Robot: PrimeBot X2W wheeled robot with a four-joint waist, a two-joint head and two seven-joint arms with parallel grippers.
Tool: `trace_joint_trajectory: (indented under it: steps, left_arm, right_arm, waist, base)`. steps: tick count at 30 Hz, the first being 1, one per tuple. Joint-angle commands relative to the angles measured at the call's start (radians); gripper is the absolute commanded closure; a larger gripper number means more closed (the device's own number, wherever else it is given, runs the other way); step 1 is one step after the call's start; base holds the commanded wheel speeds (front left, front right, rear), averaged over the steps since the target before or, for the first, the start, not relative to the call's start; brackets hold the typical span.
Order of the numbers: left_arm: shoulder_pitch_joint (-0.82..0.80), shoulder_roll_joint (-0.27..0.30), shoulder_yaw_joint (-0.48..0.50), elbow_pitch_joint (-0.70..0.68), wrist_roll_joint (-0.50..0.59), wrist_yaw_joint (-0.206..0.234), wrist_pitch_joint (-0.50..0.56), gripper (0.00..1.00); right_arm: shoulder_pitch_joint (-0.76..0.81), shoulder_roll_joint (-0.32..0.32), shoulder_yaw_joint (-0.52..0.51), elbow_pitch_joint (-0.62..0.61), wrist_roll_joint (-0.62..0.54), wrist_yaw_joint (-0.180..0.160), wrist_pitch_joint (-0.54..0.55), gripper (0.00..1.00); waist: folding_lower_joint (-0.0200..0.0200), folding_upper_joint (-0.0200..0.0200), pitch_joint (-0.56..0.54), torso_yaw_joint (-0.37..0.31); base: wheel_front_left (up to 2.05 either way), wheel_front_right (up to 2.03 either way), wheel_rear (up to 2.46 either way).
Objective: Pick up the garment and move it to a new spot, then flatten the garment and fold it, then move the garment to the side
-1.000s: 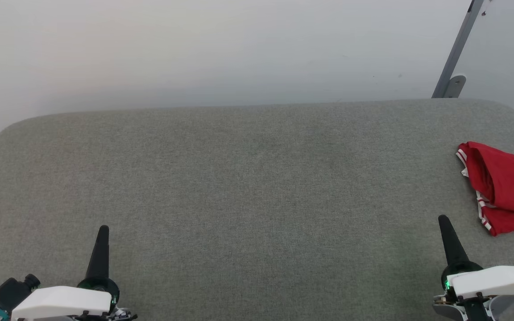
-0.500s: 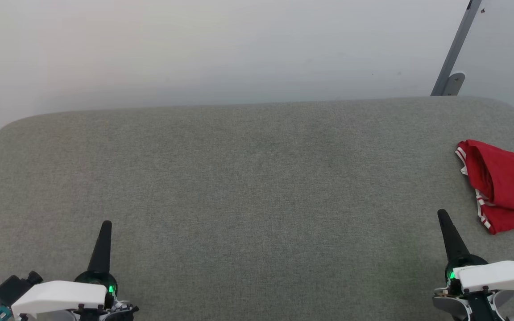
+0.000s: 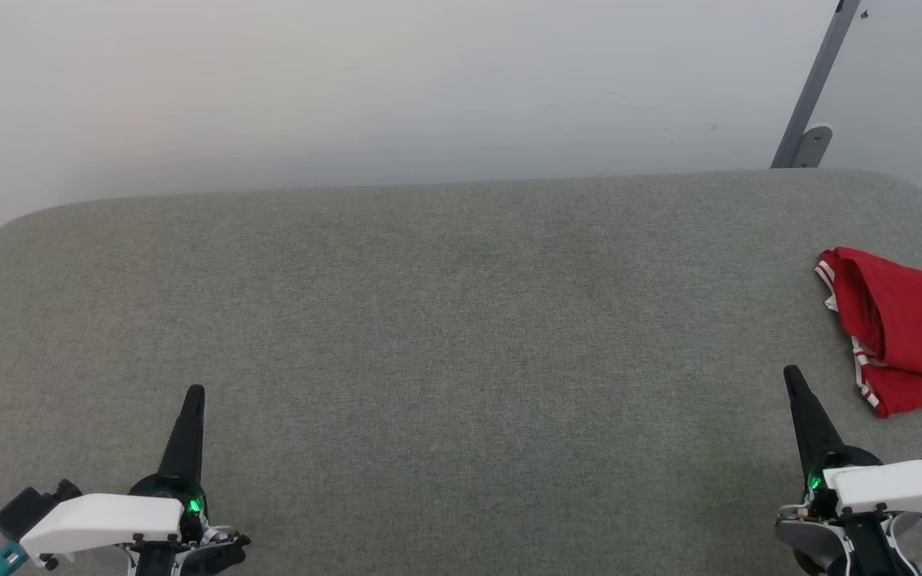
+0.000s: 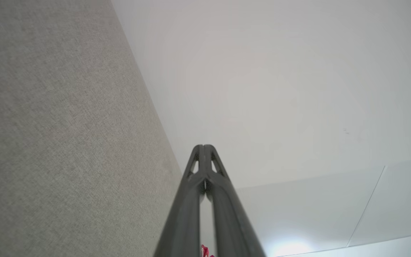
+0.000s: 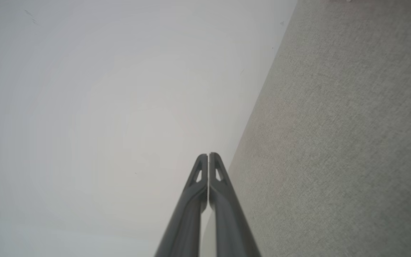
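with the red garment (image 3: 905, 336) bunched at the grey surface's (image 3: 445, 320) far right edge and both jaws closed on nothing, the right gripper (image 3: 795, 386) should open first, then pinch a raised fold.

Head view down over grey table (image 3: 461, 320), wrist views skimming it toward wall (image 3: 349, 80)

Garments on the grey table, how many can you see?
1: a red garment bunched at the table's right edge, partly cut off by the head view's frame, ahead of the shut right pincer.
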Motion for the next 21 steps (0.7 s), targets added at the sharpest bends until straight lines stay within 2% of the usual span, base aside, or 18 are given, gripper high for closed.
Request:
trace_joint_trajectory:
  steps: [1,21]
  left_arm:
    - [-0.018,0.002,0.005,-0.001,-0.015,-0.004,0.005,1.00]
    - [-0.050,-0.008,0.013,0.026,-0.149,-0.005,0.046,1.00]
  right_arm:
    - [-0.017,0.003,-0.003,-0.001,0.017,0.000,0.006,1.00]
    - [-0.036,0.008,-0.010,0.007,0.156,0.000,0.038,1.00]
  waist:
    - [0.0000,-0.0001,0.000,0.000]
    - [0.0000,-0.0001,0.009,-0.006]
  base:
    - [0.00,0.00,0.00]
    - [0.00,0.00,0.00]
